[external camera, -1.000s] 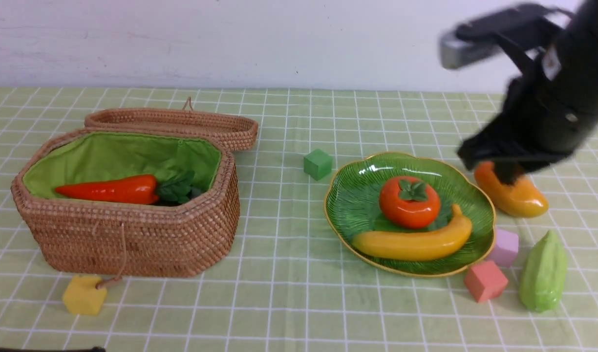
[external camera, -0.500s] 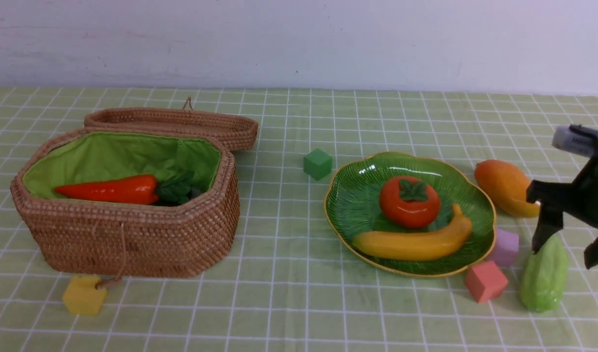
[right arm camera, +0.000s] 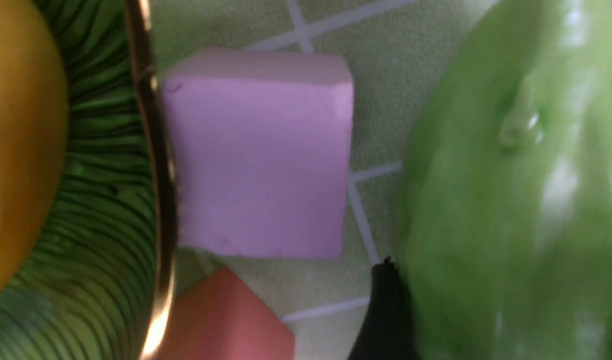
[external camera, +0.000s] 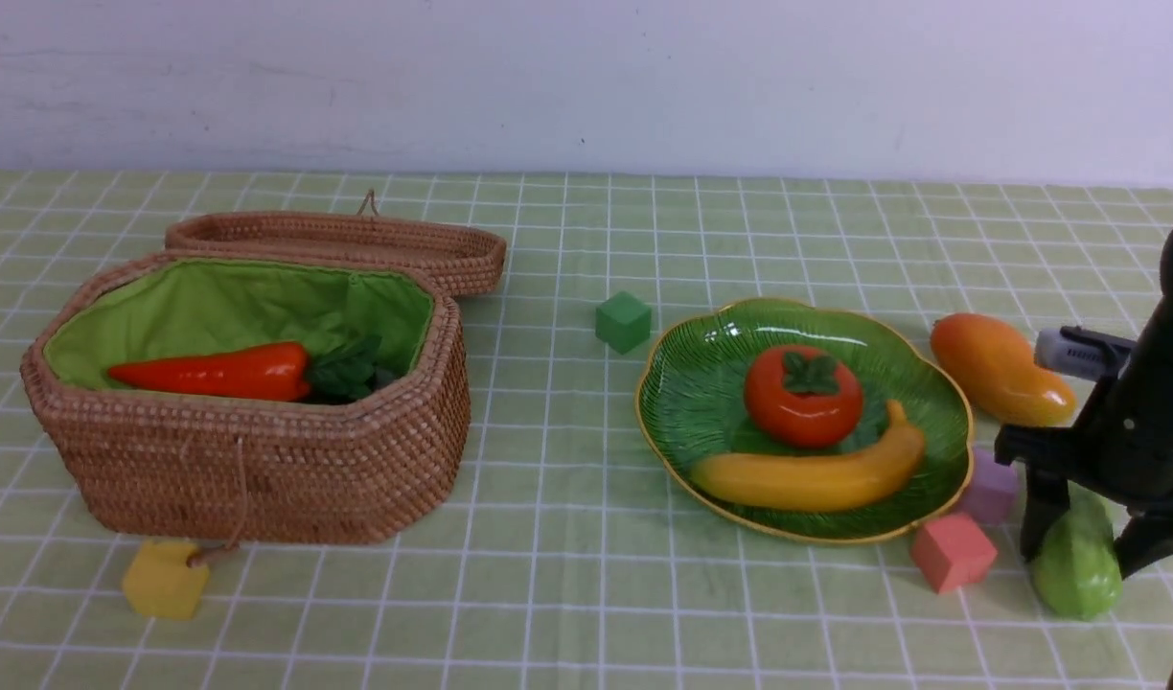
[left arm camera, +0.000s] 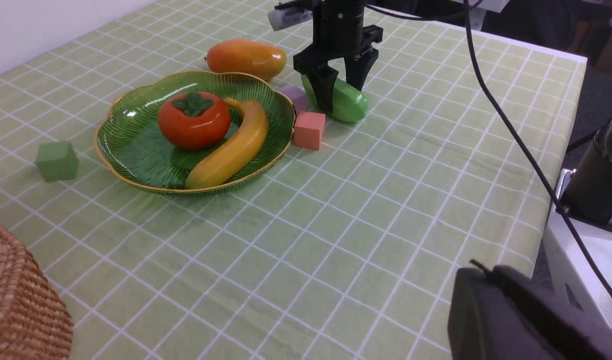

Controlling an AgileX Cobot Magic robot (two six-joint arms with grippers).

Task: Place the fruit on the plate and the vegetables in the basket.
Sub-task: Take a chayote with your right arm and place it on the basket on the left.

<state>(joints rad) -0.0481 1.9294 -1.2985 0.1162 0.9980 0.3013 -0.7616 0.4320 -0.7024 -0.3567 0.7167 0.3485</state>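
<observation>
Fingers [external camera: 1035, 513] of the right gripper [external camera: 1083, 551] spread astride a pale green ridged gourd [external camera: 1077, 583], just right of the gold-rimmed green glass plate [external camera: 687, 383].
Well left of the plate, the tan woven wicker basket [external camera: 261, 479] holds a long red pepper [external camera: 213, 372] and a dark leafy sprig [external camera: 347, 369]; the plate carries a round orange persimmon [external camera: 802, 402] and curved yellow banana [external camera: 807, 476]. The black right arm [external camera: 1157, 402] stands steeply, wrist down. An oval orange-yellow mango [external camera: 999, 369] lies right of the plate's far edge. The left gripper [left arm camera: 491, 305] has its fingers together.
</observation>
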